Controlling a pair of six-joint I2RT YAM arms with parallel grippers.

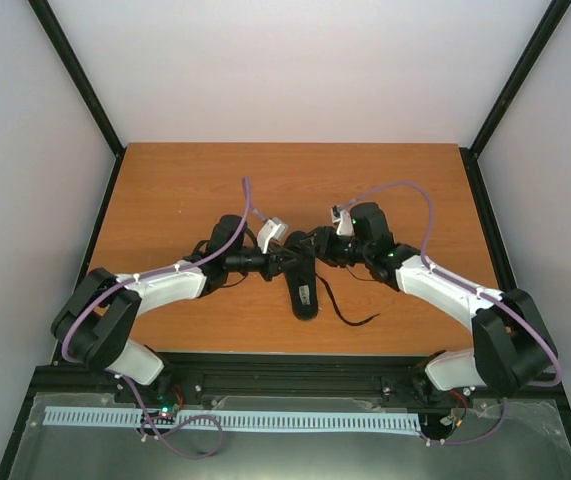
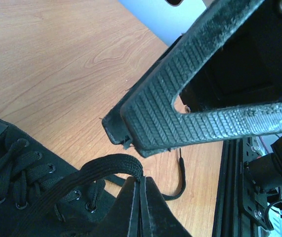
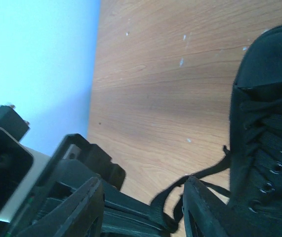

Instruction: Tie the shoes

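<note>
1. Two arms, the left arm (image 1: 165, 283) and the right arm (image 1: 445, 290), reach inward from the near edge and meet over the table (image 1: 185, 190), a brown wood-grain board.
2. Plain pale walls (image 1: 305, 70) enclose the table on three sides. Black frame posts (image 1: 80, 75) rise at the far corners.
3. We see a black rail (image 1: 295, 380) running along the near edge, with a pale slotted strip (image 1: 235, 420) nearer to the camera.
4. In the right wrist view, we note small pale specks (image 3: 182, 61) scattered on the wood.
5. The shoe (image 1: 305, 290) rests on the table between the two grippers, closer to the near edge than to the far one. Its laced side faces up.
6. The left gripper (image 2: 141, 180) is clenched on a flat black lace (image 2: 106, 168), which arcs from the fingertips back toward the eyelets.
7. The right gripper (image 3: 144, 190) is released, with its fingers well apart. A loop of lace lies in the gap, and we cannot tell whether it touches either finger.
8. A free lace end (image 1: 350, 318) trails across the wood to the right of the shoe.
</note>
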